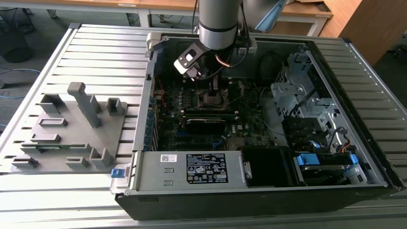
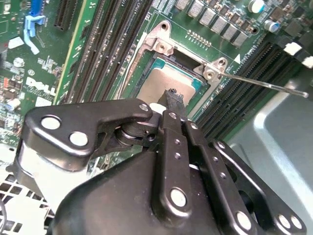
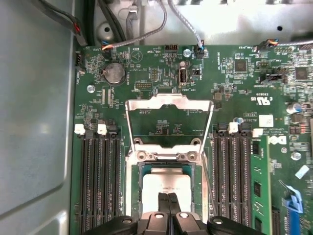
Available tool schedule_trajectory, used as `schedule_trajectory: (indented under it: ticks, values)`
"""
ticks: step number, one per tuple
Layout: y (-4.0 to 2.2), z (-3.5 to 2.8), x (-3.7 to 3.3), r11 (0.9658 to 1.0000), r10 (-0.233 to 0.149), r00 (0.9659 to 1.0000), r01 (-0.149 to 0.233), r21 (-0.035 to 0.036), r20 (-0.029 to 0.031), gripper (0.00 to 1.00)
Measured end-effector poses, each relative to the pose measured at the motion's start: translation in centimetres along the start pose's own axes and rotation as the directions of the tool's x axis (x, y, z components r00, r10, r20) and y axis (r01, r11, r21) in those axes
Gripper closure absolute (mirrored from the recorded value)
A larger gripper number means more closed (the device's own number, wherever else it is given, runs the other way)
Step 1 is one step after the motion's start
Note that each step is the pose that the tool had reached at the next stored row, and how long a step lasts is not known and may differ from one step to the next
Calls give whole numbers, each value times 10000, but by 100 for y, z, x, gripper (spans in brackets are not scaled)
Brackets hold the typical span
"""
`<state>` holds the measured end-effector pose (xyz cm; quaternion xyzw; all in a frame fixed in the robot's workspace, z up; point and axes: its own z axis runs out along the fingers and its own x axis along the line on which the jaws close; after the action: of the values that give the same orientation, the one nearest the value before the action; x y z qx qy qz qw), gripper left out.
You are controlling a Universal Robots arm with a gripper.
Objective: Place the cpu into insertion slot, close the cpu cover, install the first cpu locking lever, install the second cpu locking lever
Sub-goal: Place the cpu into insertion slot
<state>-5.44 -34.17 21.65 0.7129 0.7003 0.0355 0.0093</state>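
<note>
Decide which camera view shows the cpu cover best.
The first wrist view: the cpu cover faces the camera, raised open, whole frame and window visible. The second wrist view catches its hinge end; the exterior view makes it a small upright sliver.

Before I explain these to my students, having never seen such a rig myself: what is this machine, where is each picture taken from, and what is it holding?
It is one robot arm reaching down into an open computer case that lies on a slatted table. The exterior view is taken from a camera off the arm. A grey rack of holders lies at the exterior view's left. The two wrist views come from cameras riding on the arm, and both look at the green circuit board. There the cpu sits in the insertion slot, and the cpu cover stands open. The pincer is shut and holds nothing. Its tips are at the cpu's top, but I cannot tell whether they touch it.
</note>
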Motion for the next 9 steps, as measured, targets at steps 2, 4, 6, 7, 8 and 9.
schedule_trajectory:
  ticks: [2, 4, 6, 7, 8, 9]
  values:
    - [3, -42, 1, 10000, 0, 10000, 0, 0, 0, 89]
    - [4, -52, 2, 10000, 0, 10000, 0, -1, -2, 89]
    - [4, -54, 2, 10000, 0, 10000, 0, -1, -2, 89]
    - [4, -56, 2, 10000, 0, 10000, 0, 0, 0, 89]
    - [4, -56, 2, 10000, 0, 10000, 0, 0, -1, 89]
    - [5, -55, 2, 10000, 0, 10000, 0, 59, -1, 89]
